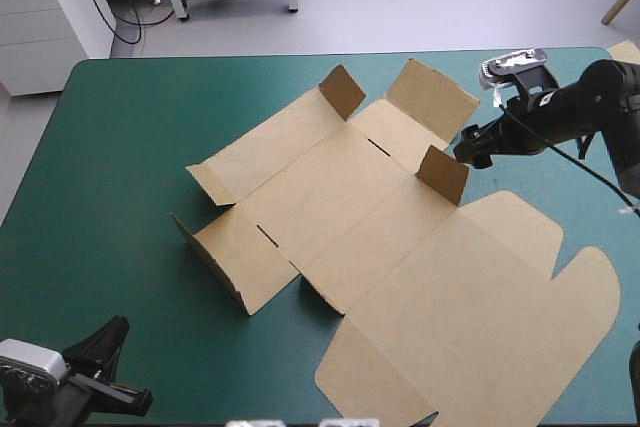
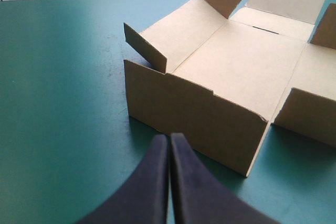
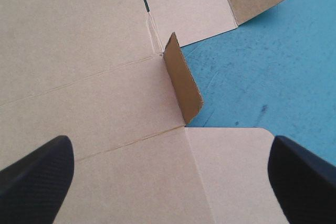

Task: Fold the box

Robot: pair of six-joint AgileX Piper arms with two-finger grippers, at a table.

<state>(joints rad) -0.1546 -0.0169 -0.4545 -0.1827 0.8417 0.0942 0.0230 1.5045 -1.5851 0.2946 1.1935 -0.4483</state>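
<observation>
The brown box (image 1: 340,197) lies opened out across the middle of the teal-green table, its big lid panel (image 1: 480,317) flat toward the near right. Several small flaps and one low side wall (image 1: 215,262) stand raised. My right gripper (image 1: 470,147) hovers at the box's far right side, open, just beside a small upright flap (image 1: 443,175). In the right wrist view that flap (image 3: 181,85) stands ahead of the right gripper (image 3: 170,145), with flat board under it. My left gripper (image 1: 105,342) is shut at the near left corner. In the left wrist view the left gripper (image 2: 169,139) points at the box's raised wall (image 2: 194,119) without touching it.
Bare teal-green cover (image 1: 110,167) stretches along the left side between the left gripper and the box. A strip of cover (image 1: 560,197) shows at the right beyond the lid. A pale brown corner (image 1: 627,50) sits at the table's far right edge.
</observation>
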